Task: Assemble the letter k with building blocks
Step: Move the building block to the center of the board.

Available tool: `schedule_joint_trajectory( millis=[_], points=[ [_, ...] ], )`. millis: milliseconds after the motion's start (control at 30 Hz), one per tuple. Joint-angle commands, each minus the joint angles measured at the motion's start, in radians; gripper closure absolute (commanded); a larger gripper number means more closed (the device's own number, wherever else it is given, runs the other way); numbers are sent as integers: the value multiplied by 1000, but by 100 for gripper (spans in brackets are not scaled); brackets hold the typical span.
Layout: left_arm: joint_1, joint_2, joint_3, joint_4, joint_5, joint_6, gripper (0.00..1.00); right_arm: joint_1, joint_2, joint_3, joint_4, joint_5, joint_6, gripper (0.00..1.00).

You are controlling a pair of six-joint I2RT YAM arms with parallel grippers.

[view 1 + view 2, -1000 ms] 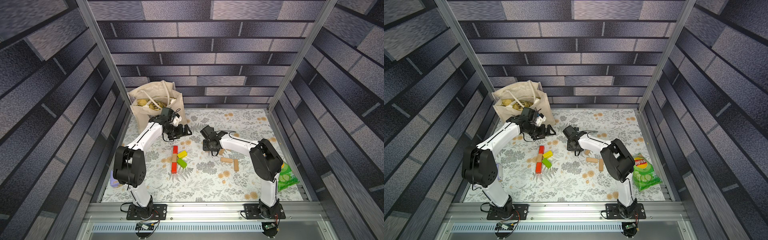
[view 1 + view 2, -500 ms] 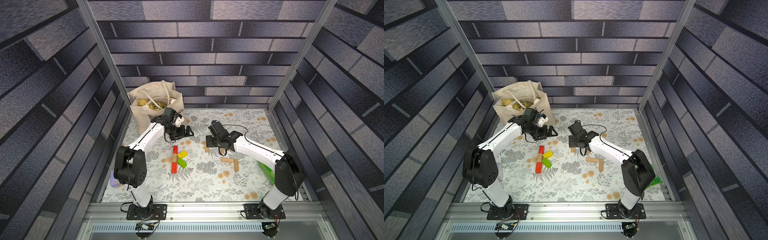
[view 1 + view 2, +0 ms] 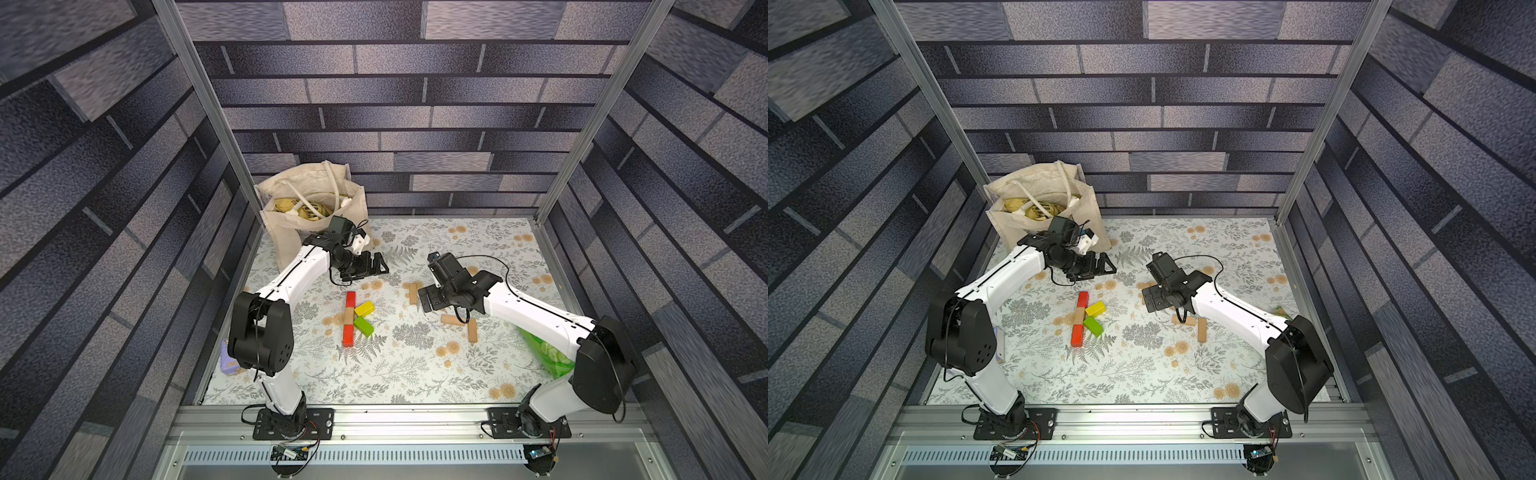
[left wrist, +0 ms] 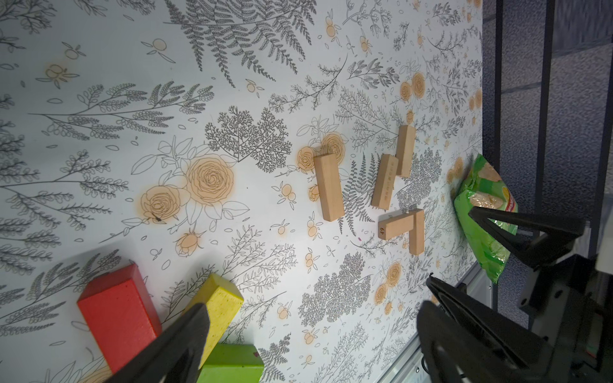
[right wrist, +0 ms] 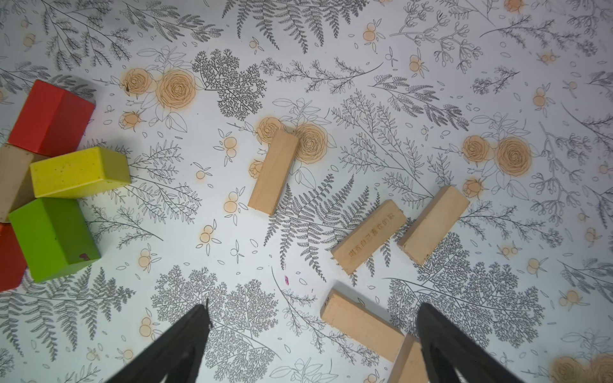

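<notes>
Coloured letter k [image 3: 348, 316] looks complete on bench [image 3: 415, 374]; spare tan building blocks [image 5: 273, 172] lie loose nearby. Empty left fingers [image 4: 179, 343] and right fingers [image 5: 185, 341] both apart.

Ten building blocks show in all: two red blocks [image 3: 350, 299], one yellow block [image 3: 364, 308], one green block [image 3: 363, 326] and six tan blocks [image 5: 273, 172]. One tan block [image 3: 348, 316] touches the yellow block, between the two reds. The other five lie loose, well apart from the yellow block on its right-arm side. Beyond these there is one cloth bag [image 3: 307, 195], one green snack bag [image 3: 548, 353], one purple pack [image 3: 230, 361], one bench [image 3: 415, 374], and two arms, each with one tool: left tool [image 3: 380, 266], right tool [image 3: 427, 298]
</notes>
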Motion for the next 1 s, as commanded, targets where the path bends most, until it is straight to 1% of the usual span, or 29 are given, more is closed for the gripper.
schedule_joint_trajectory(
  millis=[0,200,300,400,600,700,867,967],
  points=[
    [1,-48,26,-20,-1,19,0,5,-35,-7,-88,40,-48,0],
    [6,-27,29,-18,10,11,0,6,-65,-61,-95,56,-84,6],
    [7,-25,29,-18,13,10,0,6,-50,-66,-112,55,-109,10],
    [8,-32,28,-17,6,12,0,4,-16,-55,-167,82,-125,10],
    [12,-27,28,-16,15,9,0,0,9,-78,-203,-60,-175,12],
    [12,-27,27,-14,19,9,0,0,7,-78,-225,-96,-199,14],
    [11,-27,26,-12,22,10,0,-3,44,-76,-268,-32,-214,17],
    [13,-24,31,-15,26,5,0,-5,81,-63,-271,-16,-233,18]
  ],
)
